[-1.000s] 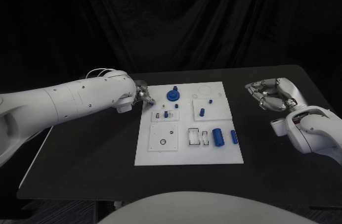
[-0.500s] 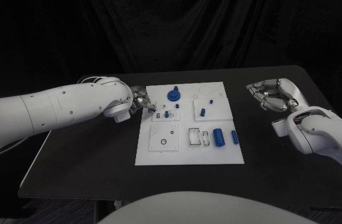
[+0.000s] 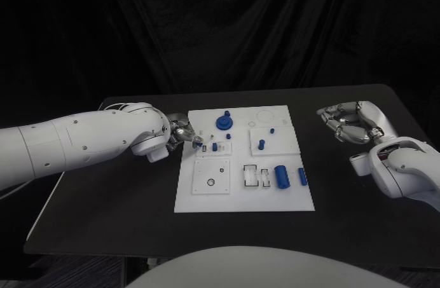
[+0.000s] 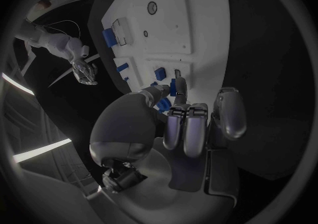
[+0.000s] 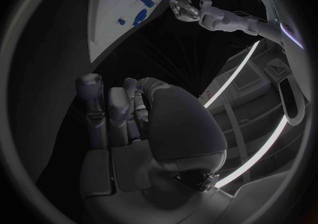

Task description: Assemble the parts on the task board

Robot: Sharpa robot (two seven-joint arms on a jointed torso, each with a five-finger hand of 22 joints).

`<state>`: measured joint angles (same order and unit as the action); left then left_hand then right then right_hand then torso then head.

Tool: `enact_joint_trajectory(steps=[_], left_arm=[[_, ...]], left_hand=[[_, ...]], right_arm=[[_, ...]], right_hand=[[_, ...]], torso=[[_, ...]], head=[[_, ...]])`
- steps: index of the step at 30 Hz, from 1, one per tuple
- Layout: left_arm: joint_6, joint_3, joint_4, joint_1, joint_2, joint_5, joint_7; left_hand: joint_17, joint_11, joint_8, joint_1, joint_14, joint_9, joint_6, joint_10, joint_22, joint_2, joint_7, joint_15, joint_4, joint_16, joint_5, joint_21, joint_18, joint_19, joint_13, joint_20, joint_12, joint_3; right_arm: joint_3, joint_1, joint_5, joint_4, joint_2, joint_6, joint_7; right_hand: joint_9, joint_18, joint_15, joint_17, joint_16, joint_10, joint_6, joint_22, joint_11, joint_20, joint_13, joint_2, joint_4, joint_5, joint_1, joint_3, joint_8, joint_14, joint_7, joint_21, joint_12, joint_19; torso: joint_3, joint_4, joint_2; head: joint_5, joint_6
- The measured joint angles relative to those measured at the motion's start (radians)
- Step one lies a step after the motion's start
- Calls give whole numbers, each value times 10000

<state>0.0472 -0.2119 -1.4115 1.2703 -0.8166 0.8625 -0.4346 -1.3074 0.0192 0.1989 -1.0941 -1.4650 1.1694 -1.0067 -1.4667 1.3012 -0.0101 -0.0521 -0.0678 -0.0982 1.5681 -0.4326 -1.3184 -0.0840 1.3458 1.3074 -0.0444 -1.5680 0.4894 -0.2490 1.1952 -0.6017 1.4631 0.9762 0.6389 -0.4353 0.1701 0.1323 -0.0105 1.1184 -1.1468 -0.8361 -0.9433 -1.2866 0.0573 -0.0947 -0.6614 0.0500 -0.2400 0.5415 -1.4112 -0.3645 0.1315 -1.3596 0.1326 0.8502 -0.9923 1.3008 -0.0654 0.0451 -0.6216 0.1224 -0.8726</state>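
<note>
The white task board (image 3: 243, 199) lies mid-table, also seen as the board (image 4: 159, 22). On it are a round blue knobbed part (image 3: 223, 121), short blue pegs (image 3: 259, 144), and a blue cylinder (image 3: 280, 176) beside a smaller one (image 3: 302, 176). My left hand (image 3: 184, 135) hovers at the board's left edge by a small white block with a blue peg (image 3: 215, 147). In the left wrist view this left hand (image 4: 192, 123) pinches a small blue piece (image 4: 174, 87) between thumb and fingers. My right hand (image 3: 353, 123) hangs right of the board, fingers curled, nothing in it.
The black table (image 3: 119, 199) has bare room left and in front of the board. Raised white blocks (image 3: 211, 175) with recesses sit on the board's near half. A black curtain closes the back.
My left hand has come nearer along the board's left edge, from beside the knobbed part down to the small block with pegs. The right hand has stayed put.
</note>
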Motion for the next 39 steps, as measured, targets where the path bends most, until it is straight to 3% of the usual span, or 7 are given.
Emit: enact_joint_trajectory(steps=[9, 25, 28, 39], left_arm=[[151, -1, 131, -162, 141, 34, 95], [197, -1, 258, -348, 291, 73, 123], [197, -1, 271, -362, 291, 75, 115], [167, 3, 315, -380, 296, 216, 49]], left_hand=[[0, 0, -6, 53, 0, -1, -20, 0, -20, 28, -19, 0, -11, 0, 48, 0, 0, 0, 0, -1, 0, 10], [0, -1, -17, 157, 0, -4, -106, 0, -63, 27, 37, 0, -71, 0, 350, 63, 0, -36, 0, 36, 0, 5], [0, -1, -18, 157, 0, -7, -142, 0, -62, 27, 73, 0, -111, 0, 884, 119, 0, -36, 0, 36, 0, -34], [0, -1, -156, 394, 0, -31, -199, 0, -86, 55, 139, 0, -470, 0, 1829, 220, 0, -36, 0, 36, 0, -393]], right_arm=[[0, 0, -9, 18, 41, -3, 11], [0, 0, -30, 17, 30, -3, 28], [0, 0, -34, 16, 32, -3, 33], [0, 0, -52, 10, 27, -6, 65]], right_hand=[[-1, -1, 0, 1, 0, 0, 0, 1, 0, 0, 10, 0, 27, 48, 1, -27, 0, 0, 0, 0, 0, 0], [7, -1, 0, 1, 0, 0, 0, -5, 0, 0, 9, 1, 28, 84, 1, -27, 0, 0, 0, 0, 0, 0], [7, 1, 0, 2, 0, 0, 0, -5, 0, 0, 9, 1, 27, 84, 1, -27, 0, 0, 0, 0, 0, 0], [6, 1, 0, 2, -1, 0, 0, -4, 0, 0, 19, 1, 57, 84, 1, -56, 0, 0, 0, 0, 0, 0]], torso=[[15, 16, -15], [8, 26, -12], [8, 25, -12], [8, 22, -12]], head=[[35, 0], [44, 0], [34, 0], [53, 0]])
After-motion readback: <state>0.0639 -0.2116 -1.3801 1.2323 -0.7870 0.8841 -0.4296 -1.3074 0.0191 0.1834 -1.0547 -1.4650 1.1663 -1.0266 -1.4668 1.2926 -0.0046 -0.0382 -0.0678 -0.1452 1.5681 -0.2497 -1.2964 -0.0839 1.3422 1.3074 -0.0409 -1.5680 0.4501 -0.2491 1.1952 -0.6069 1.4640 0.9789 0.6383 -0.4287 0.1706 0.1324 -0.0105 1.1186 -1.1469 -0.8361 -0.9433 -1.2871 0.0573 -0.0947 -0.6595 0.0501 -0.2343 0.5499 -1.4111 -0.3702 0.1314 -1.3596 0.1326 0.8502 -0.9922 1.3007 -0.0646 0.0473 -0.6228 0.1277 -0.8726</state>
